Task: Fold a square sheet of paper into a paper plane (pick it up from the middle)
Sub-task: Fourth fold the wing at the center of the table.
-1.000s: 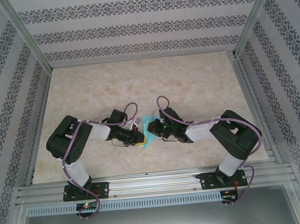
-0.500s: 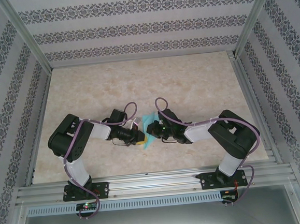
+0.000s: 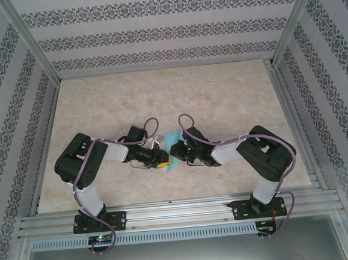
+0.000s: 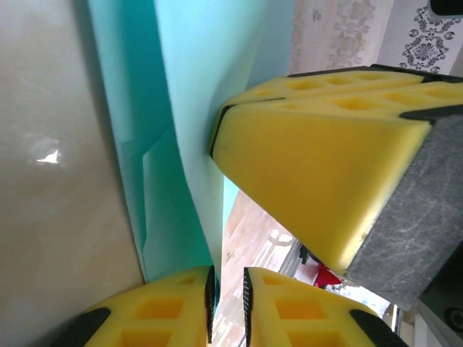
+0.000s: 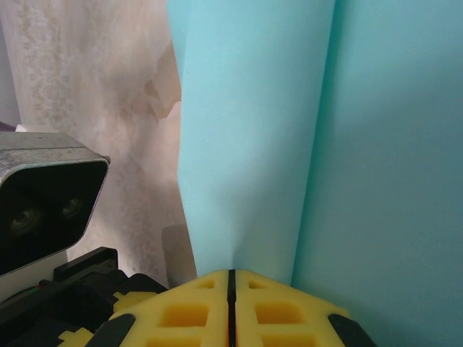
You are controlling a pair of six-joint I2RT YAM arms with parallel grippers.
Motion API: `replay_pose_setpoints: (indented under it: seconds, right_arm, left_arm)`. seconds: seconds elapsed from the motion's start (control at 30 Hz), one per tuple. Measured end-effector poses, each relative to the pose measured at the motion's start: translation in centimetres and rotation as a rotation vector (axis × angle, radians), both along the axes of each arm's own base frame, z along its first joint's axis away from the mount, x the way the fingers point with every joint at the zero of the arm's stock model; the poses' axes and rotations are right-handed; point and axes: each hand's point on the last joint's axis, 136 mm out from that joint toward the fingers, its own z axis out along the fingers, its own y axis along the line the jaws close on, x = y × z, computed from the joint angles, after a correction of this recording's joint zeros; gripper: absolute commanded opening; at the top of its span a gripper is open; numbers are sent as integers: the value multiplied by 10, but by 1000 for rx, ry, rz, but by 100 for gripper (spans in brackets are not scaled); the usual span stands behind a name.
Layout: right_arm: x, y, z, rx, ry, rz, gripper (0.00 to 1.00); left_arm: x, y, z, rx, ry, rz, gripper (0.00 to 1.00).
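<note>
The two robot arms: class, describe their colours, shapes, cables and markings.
The left arm and right arm have rounded black joints and white link segments, and a lilac cable loops along each. The fingers are yellow foam-like blocks with square recesses and black ribbed inner pads. No markings are legible.

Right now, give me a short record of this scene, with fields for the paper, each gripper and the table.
paper: turquoise, creased, between the two grippers
left gripper: jaws slightly apart, paper's edge at the gap
right gripper: shut on the paper
table: pale marbled top, under both arms
</note>
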Motion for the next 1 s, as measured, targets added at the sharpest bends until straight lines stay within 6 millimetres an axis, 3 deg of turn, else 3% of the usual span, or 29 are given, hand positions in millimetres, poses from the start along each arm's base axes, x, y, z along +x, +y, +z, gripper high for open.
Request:
replay_pose_setpoints:
  seconds: [0.37,1.0]
  right_arm:
    - [2,-1,0,-3,-1,-12,9]
    - [1,-1,-1,-3,3,-14,9]
  left_arm:
    - [3,12,-8,93,-58,35,10]
    - [2,17,4,129,-120,59,32]
